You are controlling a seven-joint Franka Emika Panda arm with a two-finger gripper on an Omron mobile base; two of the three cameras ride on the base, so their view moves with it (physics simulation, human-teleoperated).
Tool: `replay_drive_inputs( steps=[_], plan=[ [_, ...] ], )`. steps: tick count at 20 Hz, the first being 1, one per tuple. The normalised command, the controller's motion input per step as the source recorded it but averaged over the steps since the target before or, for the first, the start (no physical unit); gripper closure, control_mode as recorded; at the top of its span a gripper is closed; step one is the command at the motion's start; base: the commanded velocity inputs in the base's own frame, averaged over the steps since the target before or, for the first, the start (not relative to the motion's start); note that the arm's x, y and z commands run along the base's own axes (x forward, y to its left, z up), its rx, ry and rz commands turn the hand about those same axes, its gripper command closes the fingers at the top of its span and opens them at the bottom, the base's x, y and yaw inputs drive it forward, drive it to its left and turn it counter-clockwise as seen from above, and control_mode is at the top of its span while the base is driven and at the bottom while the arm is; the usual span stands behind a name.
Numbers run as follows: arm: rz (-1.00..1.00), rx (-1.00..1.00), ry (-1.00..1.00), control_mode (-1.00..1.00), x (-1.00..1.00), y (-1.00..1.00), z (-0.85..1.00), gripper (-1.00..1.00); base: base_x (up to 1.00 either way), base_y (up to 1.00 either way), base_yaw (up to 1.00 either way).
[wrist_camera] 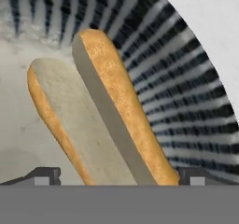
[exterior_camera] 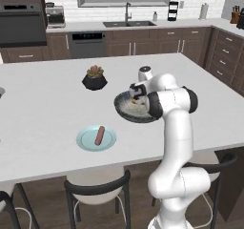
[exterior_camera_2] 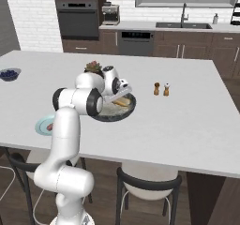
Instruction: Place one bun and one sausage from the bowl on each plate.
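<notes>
The gripper (wrist_camera: 116, 176) hangs spread wide over the bowl (exterior_camera: 125, 112) at centre frame, one fingertip (wrist_camera: 44, 175) either side of a split bun (wrist_camera: 100, 111), holding nothing; the bun lies against the bowl's ribbed wall; lower left in the left base view, a sausage (exterior_camera: 99, 135) rests on the teal plate (exterior_camera: 86, 142).

Base views flank arm, hand view close over bowl (wrist_camera: 186, 78)

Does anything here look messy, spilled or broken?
Nothing stands out. One sausage lies neatly on the teal plate, the split bun sits inside the bowl, and the gripper hangs open above it.
</notes>
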Motion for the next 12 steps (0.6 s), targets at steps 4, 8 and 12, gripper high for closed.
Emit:
replay_drive_inputs(
  steps=[4, 8, 12],
  plan=[
    [0.01, -0.06, 0.03, -1.0, 0.1, 0.1, -0.23, -1.0, 0.0, 0.0, 0.0],
    [0.0, -0.02, 0.08, -1.0, 0.03, 0.05, -0.29, -1.0, 0.0, 0.0, 0.0],
    [0.0, 0.0, 0.07, -1.0, 0.0, 0.04, -0.31, 1.0, 0.0, 0.0, 0.0]
  ],
)
